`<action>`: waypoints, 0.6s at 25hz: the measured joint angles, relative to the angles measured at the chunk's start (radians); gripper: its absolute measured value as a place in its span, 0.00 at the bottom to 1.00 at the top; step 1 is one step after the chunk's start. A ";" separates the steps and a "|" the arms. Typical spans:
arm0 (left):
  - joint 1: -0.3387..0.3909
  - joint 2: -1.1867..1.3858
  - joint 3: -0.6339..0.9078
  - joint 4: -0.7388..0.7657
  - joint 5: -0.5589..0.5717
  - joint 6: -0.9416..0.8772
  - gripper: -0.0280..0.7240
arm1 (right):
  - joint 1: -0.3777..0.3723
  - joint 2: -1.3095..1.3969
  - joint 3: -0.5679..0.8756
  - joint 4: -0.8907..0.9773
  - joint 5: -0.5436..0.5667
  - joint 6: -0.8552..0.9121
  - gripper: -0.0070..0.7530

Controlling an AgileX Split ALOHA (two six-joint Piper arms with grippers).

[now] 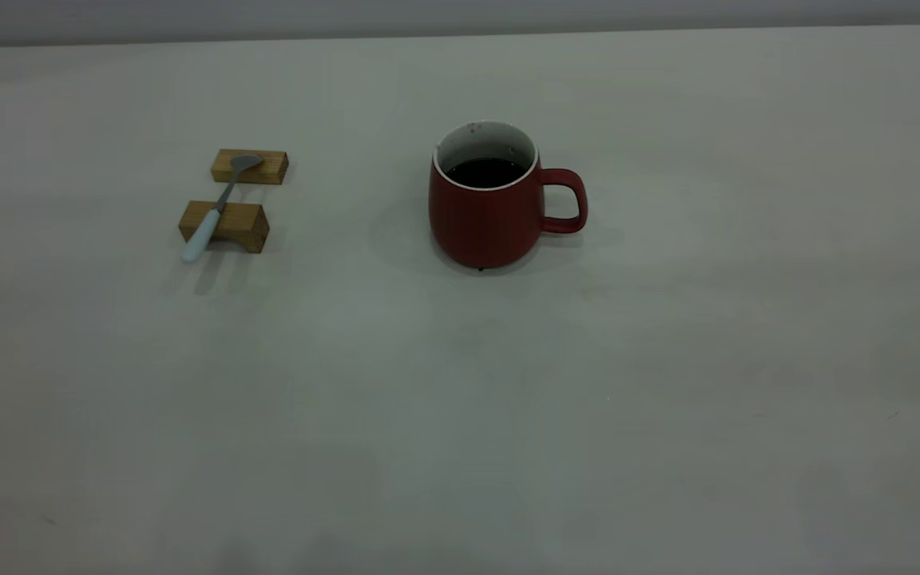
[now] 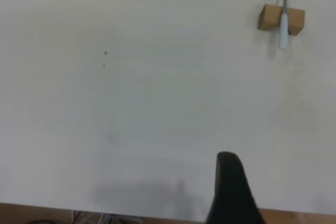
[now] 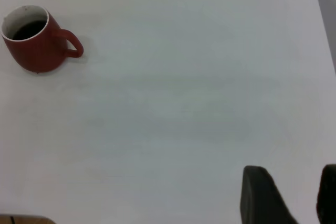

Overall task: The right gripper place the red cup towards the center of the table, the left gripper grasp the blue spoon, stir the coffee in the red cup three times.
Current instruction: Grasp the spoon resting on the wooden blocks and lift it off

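Observation:
The red cup (image 1: 489, 214) stands upright near the middle of the table (image 1: 668, 359), handle toward the right, with dark coffee (image 1: 485, 171) inside. Left of it the blue spoon (image 1: 216, 209) lies across two wooden blocks, its pale handle end overhanging the nearer block toward the front. Neither gripper shows in the exterior view. In the left wrist view my left gripper (image 2: 231, 187) hangs over the table's near edge, far from the spoon (image 2: 284, 19). My right gripper (image 3: 294, 184) is open over bare table, well away from the cup (image 3: 38, 46), with nothing between its fingers.
Two tan wooden blocks (image 1: 249, 166) (image 1: 225, 225) carry the spoon at the left. A tiny black speck (image 2: 105, 52) marks the tabletop. The table's far edge runs along the back, and its right edge (image 3: 323, 30) shows in the right wrist view.

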 joint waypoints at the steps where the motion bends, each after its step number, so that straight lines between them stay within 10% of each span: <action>1: 0.000 0.050 -0.007 0.000 -0.021 0.000 0.79 | 0.000 0.000 0.000 0.000 0.000 0.000 0.41; 15: 0.000 0.634 -0.194 -0.004 -0.194 0.052 0.80 | 0.000 0.000 0.000 0.000 0.000 0.000 0.41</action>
